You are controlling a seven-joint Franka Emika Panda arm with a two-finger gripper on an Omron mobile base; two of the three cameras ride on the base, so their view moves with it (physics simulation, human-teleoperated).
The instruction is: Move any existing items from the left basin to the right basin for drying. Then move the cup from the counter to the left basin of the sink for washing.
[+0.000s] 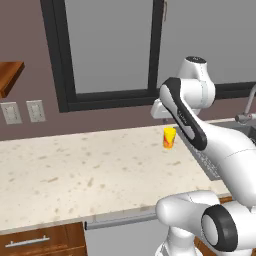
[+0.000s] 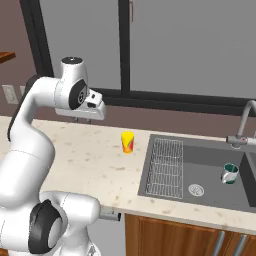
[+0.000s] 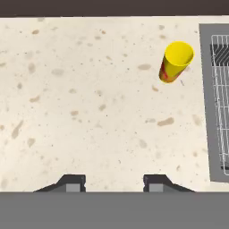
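The sink [image 2: 200, 165], dark grey and set into the worktop [image 1: 75, 170], held the first half of the job: a small green-and-white mug [image 2: 230, 173] sat in the left basin [image 2: 212, 172] beside the round strainer [image 2: 196, 189], so that basin was not yet cleared for washing. The right basin [image 2: 251, 170] showed only as a sliver at the frame's edge, past the curved faucet [image 2: 242, 127]. A ribbed drainboard [image 2: 165, 167] lay on the side of the sink nearest the cup.

The worktop stretched broad and beige under the window, bare apart from the cup [image 2: 128, 142]. This small yellow tumbler with a red-orange patch stood upright near the back wall, just beside the sink's drainboard edge, probably parked there to await its turn.

The fingers [image 3: 112, 183] hung high over the worktop, pointing down, spread apart and holding nothing. In the hand view the cup [image 3: 175, 61] lay well ahead of them and off to one side, towards the drainboard. The mug was farther off again, across the sink.
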